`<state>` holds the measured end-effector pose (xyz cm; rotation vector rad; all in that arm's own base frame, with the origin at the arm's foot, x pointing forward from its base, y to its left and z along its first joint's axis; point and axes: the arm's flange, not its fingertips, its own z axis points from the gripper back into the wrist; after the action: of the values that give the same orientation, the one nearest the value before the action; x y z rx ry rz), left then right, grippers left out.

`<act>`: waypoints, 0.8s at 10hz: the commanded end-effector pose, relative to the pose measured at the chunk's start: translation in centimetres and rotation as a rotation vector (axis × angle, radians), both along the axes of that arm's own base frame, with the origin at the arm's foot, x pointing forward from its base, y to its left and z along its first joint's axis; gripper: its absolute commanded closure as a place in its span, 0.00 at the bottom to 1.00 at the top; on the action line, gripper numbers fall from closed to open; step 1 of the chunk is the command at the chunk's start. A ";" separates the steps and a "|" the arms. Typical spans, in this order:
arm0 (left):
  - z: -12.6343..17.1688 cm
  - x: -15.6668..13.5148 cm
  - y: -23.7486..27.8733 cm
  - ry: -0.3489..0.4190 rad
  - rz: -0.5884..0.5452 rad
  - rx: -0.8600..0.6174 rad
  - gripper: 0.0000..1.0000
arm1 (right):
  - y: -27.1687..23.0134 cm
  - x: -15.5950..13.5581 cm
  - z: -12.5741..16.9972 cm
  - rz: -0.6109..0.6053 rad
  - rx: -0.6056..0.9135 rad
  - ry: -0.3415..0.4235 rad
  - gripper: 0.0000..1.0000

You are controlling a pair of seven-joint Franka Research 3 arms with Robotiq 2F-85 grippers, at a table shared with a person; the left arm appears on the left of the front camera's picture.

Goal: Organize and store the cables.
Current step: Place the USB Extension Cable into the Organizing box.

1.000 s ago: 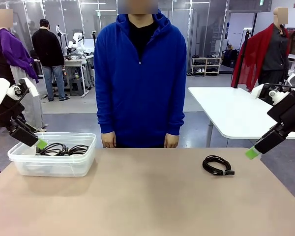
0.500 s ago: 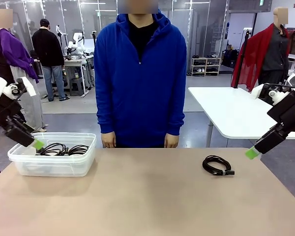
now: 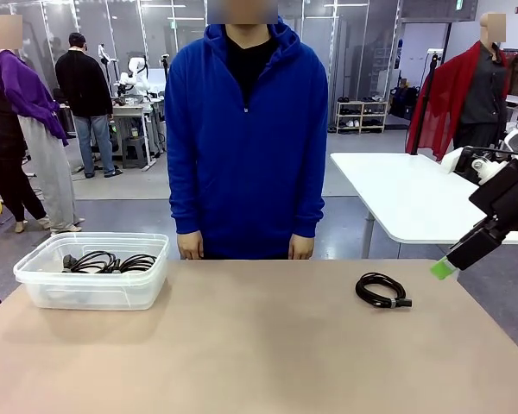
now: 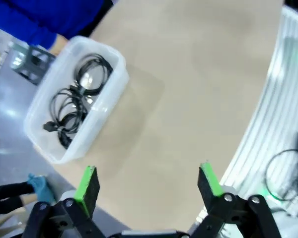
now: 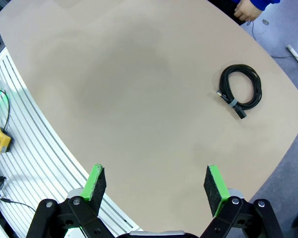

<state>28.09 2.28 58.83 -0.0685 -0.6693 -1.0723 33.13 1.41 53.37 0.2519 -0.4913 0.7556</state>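
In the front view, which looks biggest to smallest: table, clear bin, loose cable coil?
1. Table, largest.
2. Clear bin, next.
3. Loose cable coil, smallest.
Bin and coil sit similarly far back, so that order is safe.

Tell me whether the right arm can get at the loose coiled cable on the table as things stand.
Probably yes: the right hand is open and empty, and the coiled cable lies alone on the table, nothing between them.

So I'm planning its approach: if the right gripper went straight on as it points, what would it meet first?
Probably the table: in its wrist view the open right gripper aims at bare surface, with the coiled cable off to one side of that line, though depth is unclear.
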 end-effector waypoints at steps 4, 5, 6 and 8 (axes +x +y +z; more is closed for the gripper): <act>-0.3 -0.5 2.4 -0.023 0.014 -0.043 0.00 | -0.1 0.0 0.0 -0.006 -0.015 0.003 0.00; -0.3 -0.5 2.4 -0.023 0.014 -0.043 0.00 | -0.1 0.0 0.0 -0.006 -0.015 0.003 0.00; -0.3 -0.5 2.4 -0.023 0.014 -0.043 0.00 | -0.1 0.0 0.0 -0.006 -0.015 0.003 0.00; -0.3 -0.5 2.4 -0.023 0.014 -0.043 0.00 | 0.0 0.0 0.0 0.000 0.000 0.000 0.00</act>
<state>27.84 4.64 58.43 -0.0891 -0.7154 -1.0472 33.13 1.41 53.38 0.2519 -0.4917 0.7556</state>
